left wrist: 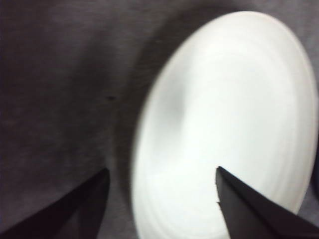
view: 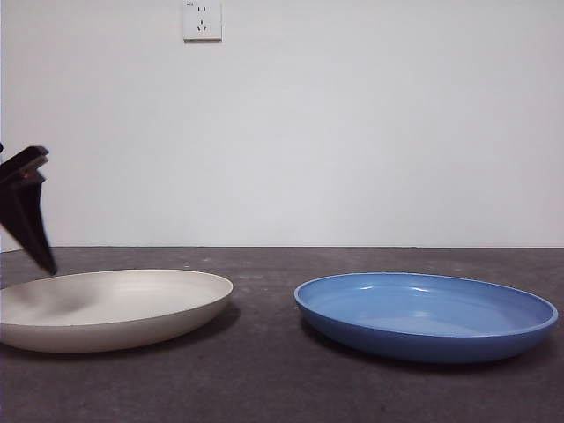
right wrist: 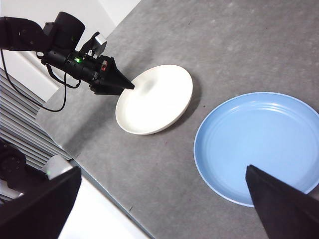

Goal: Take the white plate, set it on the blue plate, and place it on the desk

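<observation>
The white plate [view: 115,304] lies flat on the desk [view: 264,379] at the left. The blue plate [view: 427,313] lies flat at the right, apart from it. My left gripper [view: 44,256] hangs just above the white plate's left rim. In the left wrist view it [left wrist: 162,174] is open, with the white plate's [left wrist: 224,129] rim between the two jaws and nothing held. My right gripper [right wrist: 164,199] is open and empty, high above the desk. Its view shows the white plate [right wrist: 154,99], the blue plate [right wrist: 259,144] and the left gripper [right wrist: 127,85].
A white wall with a socket [view: 202,19] stands behind the desk. In the right wrist view the desk's edge [right wrist: 109,199] runs near the white plate, and the left arm's cables [right wrist: 30,89] hang beyond it.
</observation>
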Available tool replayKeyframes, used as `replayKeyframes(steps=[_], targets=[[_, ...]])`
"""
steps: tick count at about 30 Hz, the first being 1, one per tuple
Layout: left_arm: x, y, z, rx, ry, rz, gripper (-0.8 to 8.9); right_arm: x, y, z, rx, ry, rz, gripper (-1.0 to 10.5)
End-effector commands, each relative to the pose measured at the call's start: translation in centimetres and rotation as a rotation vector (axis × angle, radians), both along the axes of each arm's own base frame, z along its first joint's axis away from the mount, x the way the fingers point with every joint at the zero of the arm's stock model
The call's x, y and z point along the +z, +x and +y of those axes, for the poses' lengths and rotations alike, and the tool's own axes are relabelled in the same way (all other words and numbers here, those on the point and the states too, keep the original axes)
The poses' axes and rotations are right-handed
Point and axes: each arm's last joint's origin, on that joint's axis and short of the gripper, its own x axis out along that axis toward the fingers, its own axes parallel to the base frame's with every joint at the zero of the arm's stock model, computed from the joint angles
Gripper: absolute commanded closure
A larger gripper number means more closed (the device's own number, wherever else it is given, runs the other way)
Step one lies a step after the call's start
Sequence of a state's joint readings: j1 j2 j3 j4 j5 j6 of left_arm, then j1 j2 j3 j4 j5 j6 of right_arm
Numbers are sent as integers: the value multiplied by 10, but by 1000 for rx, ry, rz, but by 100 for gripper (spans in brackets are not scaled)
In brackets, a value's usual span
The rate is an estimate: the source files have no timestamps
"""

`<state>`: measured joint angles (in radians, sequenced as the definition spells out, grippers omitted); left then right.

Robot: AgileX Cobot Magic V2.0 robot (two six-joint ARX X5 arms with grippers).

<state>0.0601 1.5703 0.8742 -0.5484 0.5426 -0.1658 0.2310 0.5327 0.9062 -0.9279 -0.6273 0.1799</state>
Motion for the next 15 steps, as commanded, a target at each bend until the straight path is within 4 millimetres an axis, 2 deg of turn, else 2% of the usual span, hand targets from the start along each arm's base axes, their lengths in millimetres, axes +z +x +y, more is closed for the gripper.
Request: replayKeyframes(steps=[1,7,10,14,15], targets=[[0,4,0,-14,20,-13,506,3,0,1,7,3,-12,387],[0,4,-2,-19,20,-12,510,3,0,1,7,3,-12,387],[0,4,-2,-22,20,-7,568,3,0,1,7,3,-12,387],[-2,5,-2,-20,24,-2,588,3,0,1,7,3,-12,387],[-2,5,-2,-17,33,-1,621,3,0,1,7,3,-12,387]])
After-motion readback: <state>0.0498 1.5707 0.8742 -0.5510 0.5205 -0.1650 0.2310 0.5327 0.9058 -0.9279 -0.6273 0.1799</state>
